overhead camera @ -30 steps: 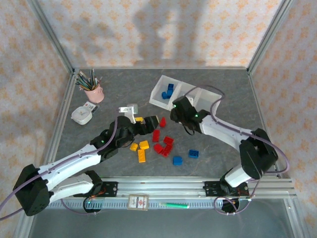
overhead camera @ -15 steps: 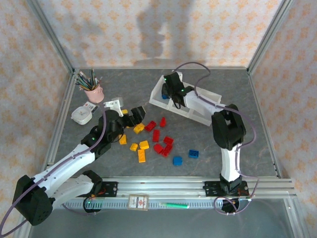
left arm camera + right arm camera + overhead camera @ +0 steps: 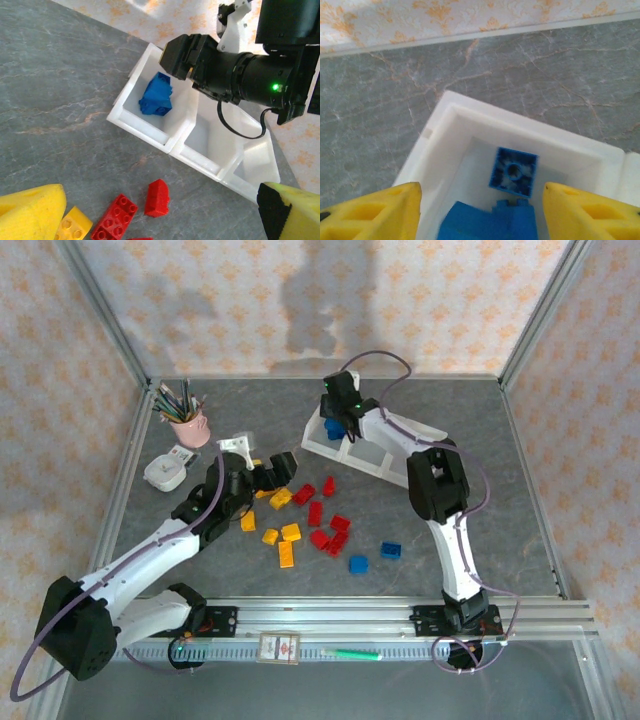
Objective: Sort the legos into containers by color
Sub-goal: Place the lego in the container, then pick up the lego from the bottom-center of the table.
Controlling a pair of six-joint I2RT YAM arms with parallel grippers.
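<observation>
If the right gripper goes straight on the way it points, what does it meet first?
Probably the blue bricks lying in the end compartment, straight ahead of the open right gripper; depth is hard to judge.

Grey marbled table [image 3: 250, 410], floral walls [image 3: 450, 310], perhaps papered

The white tray [image 3: 350, 457] has three compartments. Its left end compartment holds at least two blue legos [image 3: 513, 172], bunched too closely to count for certain. In front of the tray lie two loose blue legos [image 3: 390, 550], about six red legos [image 3: 315, 513] and about six yellow legos [image 3: 291, 532]. Left of the tray stand one pink cup [image 3: 190, 427] and one white dish [image 3: 165, 473].
</observation>
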